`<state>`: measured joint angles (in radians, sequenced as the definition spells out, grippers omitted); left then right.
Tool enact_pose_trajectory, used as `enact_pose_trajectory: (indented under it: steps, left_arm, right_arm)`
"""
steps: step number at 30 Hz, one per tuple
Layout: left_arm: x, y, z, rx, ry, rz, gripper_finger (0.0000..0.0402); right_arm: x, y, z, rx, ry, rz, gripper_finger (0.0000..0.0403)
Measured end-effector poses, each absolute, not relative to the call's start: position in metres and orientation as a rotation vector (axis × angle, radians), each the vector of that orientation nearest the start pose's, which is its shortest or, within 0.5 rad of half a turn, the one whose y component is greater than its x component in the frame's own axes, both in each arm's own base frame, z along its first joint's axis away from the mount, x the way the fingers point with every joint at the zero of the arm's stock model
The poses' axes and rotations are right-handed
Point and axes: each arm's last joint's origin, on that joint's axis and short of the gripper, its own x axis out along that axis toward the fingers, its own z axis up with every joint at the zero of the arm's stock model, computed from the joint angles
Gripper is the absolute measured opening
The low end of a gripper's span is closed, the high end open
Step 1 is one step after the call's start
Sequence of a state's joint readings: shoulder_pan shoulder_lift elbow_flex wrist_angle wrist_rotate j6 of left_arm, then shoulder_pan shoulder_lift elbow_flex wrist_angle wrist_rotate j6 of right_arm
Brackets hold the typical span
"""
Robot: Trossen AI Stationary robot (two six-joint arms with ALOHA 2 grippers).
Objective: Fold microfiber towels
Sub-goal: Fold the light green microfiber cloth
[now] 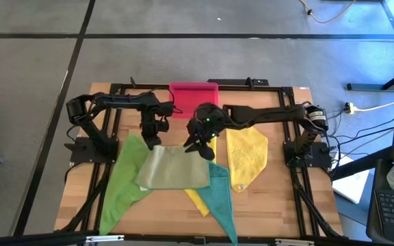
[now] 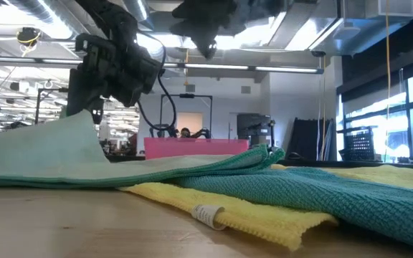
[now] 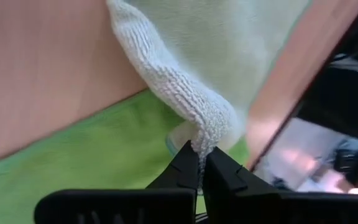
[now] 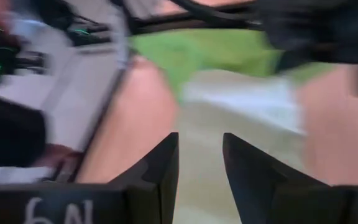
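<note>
now the left gripper pinches a corner of the pale olive towel — fingers closed on it. right gripper hovers just right of it — fingers parted, empty.

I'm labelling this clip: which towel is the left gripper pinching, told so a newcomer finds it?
Start at the pink tray on the table's far edge. Just nearer lies the pale olive towel, its corner held by the left gripper. It overlaps the bright green towel and is duller.

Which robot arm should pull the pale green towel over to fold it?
Probably the left. Its hand is shut on a corner of the pale olive green microfiber towel. The right hand hovers open above the towel's other corner, holding nothing.
</note>
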<state>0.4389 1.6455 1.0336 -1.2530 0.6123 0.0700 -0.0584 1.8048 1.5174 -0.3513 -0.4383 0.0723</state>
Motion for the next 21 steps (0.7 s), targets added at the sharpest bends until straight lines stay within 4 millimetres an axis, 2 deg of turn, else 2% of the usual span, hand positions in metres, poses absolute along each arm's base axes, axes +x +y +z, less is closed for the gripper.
enact_pose_trajectory:
  steps: [3, 7, 15, 21]
  left_arm:
    - [0.231, 0.091, 0.188, -0.966, 1.614, -0.101, 0.0003]
    - [0.231, 0.094, 0.188, -1.065, 1.61, -0.047, 0.0001]
    - [0.23, 0.096, 0.19, -1.255, 1.589, 0.011, 0.0001]
    - [0.235, 0.091, 0.191, -1.381, 1.566, 0.003, 0.0002]
  right_arm:
    - [0.406, -0.015, 0.309, 0.192, 0.696, 0.217, 0.0126]
    - [0.402, -0.022, 0.323, 0.174, 0.729, 0.182, 0.0126]
    - [0.394, -0.021, 0.32, 0.191, 0.833, 0.181, 0.0126]
    - [0.391, -0.019, 0.318, 0.189, 0.867, 0.228, 0.0126]
